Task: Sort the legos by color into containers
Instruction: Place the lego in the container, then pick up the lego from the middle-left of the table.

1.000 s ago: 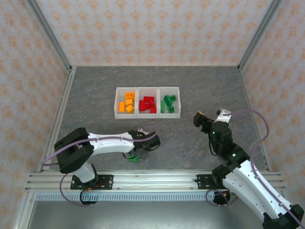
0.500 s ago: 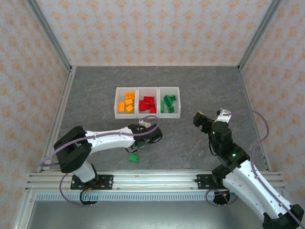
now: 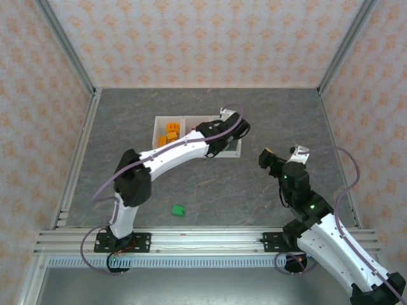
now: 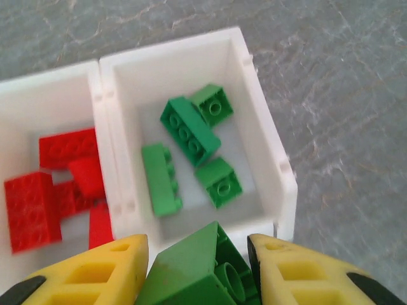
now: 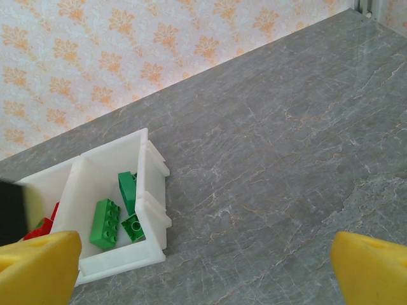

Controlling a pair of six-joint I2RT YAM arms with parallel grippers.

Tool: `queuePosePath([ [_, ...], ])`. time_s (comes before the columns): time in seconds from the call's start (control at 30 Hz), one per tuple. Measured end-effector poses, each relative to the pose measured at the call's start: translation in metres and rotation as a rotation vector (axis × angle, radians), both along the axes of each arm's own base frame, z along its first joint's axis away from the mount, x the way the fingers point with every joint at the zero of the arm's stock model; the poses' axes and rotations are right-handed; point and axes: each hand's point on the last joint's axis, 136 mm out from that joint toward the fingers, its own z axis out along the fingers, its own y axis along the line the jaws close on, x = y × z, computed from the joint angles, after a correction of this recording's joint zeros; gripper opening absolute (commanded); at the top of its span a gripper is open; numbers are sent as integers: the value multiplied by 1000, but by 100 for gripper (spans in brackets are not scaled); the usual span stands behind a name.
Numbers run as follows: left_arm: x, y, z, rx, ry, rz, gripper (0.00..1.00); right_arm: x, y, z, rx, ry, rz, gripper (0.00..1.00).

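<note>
Three joined white containers [image 3: 157, 136] stand mid-table. The left one holds orange legos [image 3: 170, 135]. My left gripper [image 3: 232, 127] hangs over the right bin, its arm covering much of the row. In the left wrist view the left gripper [image 4: 198, 270] is shut on a green lego [image 4: 191, 267] above the near wall [image 4: 267, 140] of the bin holding several green legos [image 4: 191, 127]. Red legos [image 4: 63, 184] lie in the middle bin. One loose green lego [image 3: 179, 210] sits near the front edge. My right gripper [image 3: 280, 154] stands open to the right, holding nothing.
The right wrist view has the right gripper [image 5: 203, 264] over bare grey tabletop, with the green bin's wall [image 5: 149, 184] at its left. Patterned walls and metal frame rails [image 3: 76, 159] enclose the table. Free floor lies right of the bins.
My left arm has swung from the front of the table up to the right bin with a green lego in its grip. Another green lego stayed behind. The right arm has not moved.
</note>
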Motion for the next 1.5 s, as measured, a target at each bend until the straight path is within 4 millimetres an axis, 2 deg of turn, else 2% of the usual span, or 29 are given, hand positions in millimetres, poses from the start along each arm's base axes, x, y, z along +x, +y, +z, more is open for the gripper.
queuePosePath([
  [0.13,34,2,-22,26,20,13,42,-1,-1,2,4,-9,-4,100],
  [0.3,58,9,-46,29,61,25,51,-1,-2,3,3,-11,-7,100],
  [0.33,60,9,-48,27,67,23,55,-1,-2,3,4,-12,-7,100],
  [0.4,61,8,-52,25,76,16,70,-1,-2,3,3,-11,-8,100],
  [0.43,61,8,-52,24,79,9,74,-1,-2,3,3,-12,-8,100],
  [0.6,60,2,-50,4,88,-17,85,-1,-3,3,4,-13,-16,100],
  [0.7,59,2,-50,7,88,-18,99,-1,-4,3,4,-13,-18,100],
  [0.9,54,12,-47,7,71,7,99,0,-3,1,0,-7,-18,100],
  [1.0,23,39,-48,21,108,28,99,0,-3,1,1,-5,-19,100],
  [1.2,-37,82,-35,-11,121,58,99,0,-3,0,0,-2,-19,100],
  [1.27,-61,89,-38,-14,136,54,99,0,-3,-1,0,-1,-19,100],
  [1.5,-150,99,-72,-9,244,19,99,0,-3,-1,-1,0,-18,100],
])
